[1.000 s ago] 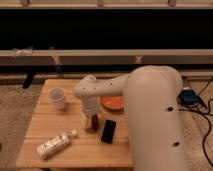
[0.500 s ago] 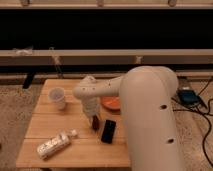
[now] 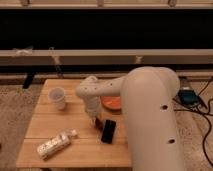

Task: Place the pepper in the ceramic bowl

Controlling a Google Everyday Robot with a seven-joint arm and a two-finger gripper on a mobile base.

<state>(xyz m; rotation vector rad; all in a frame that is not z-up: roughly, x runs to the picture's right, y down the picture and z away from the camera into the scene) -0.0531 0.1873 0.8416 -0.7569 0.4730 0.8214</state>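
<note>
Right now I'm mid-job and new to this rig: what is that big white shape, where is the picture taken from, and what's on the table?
The big white shape is the robot's single arm, seen from close behind it; where the camera is mounted is not on record. It looks down on a small wooden table. The arm bends left and ends in a gripper low over the table's middle. A small dark red thing there looks like the pepper; whether it is gripped I cannot tell. Beside it to the right lies a black phone. Behind, partly hidden by the arm, sits the orange-red ceramic bowl. A white cup stands at the left, and a white bottle lies on its side near the front left.
</note>
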